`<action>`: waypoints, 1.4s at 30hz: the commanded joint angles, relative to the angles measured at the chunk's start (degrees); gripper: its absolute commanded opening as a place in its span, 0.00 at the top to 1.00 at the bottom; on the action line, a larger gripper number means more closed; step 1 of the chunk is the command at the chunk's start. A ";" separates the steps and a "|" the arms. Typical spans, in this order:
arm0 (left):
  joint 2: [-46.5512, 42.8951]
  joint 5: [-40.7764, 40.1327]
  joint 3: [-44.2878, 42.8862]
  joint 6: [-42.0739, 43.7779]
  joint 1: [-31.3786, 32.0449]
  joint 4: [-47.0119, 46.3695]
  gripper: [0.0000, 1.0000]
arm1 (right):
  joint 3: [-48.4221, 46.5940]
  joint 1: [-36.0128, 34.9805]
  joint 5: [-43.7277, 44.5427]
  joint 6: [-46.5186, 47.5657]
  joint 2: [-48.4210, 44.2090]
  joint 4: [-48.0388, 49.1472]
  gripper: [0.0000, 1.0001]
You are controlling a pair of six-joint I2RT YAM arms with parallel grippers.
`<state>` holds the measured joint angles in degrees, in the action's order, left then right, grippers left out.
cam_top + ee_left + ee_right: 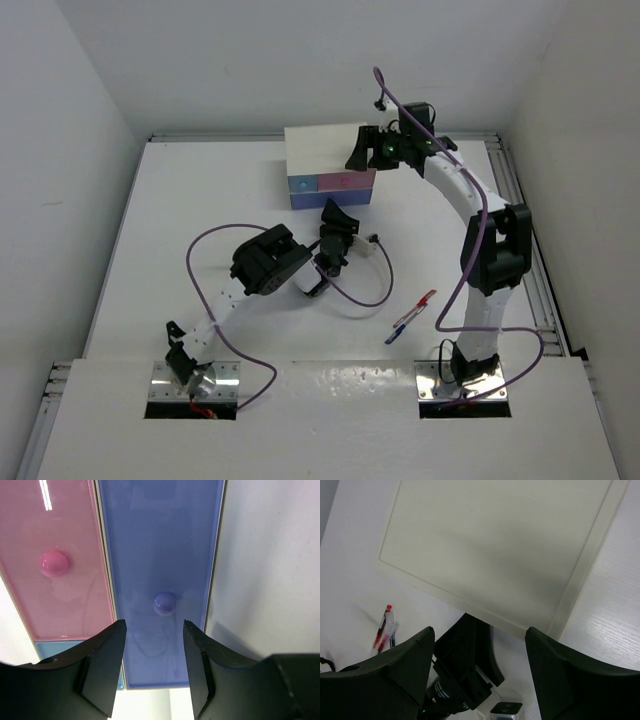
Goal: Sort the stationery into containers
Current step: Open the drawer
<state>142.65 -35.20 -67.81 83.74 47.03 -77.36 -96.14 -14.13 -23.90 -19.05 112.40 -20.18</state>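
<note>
Straight ahead of your left gripper (154,625) (jaws apart, empty), the knob (164,603) of the periwinkle drawer (160,540) sits centred between the fingertips. The 2 pens (412,314) lie behind on the table (200,200) — nearer your right arm, whose right gripper (479,630) gapes wide, empty.

Bright, even light from above washes the white table (200,180) almost flat, with only faint shadows. Above the round pink knob (54,563), a white strip of glare streaks the glossy pink drawer front (70,605). The left tool (154,630), close to the lens, looks dark and soft-edged.
</note>
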 commanded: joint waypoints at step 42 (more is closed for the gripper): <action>2.99 4.08 -2.32 -2.62 -0.71 -30.57 0.55 | -2.48 -1.16 -1.06 0.24 1.77 0.76 0.29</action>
<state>144.22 -32.84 -69.58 82.35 45.78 -77.43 -97.01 -14.76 -24.05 -19.07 114.10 -19.44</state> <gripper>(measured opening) 0.447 0.709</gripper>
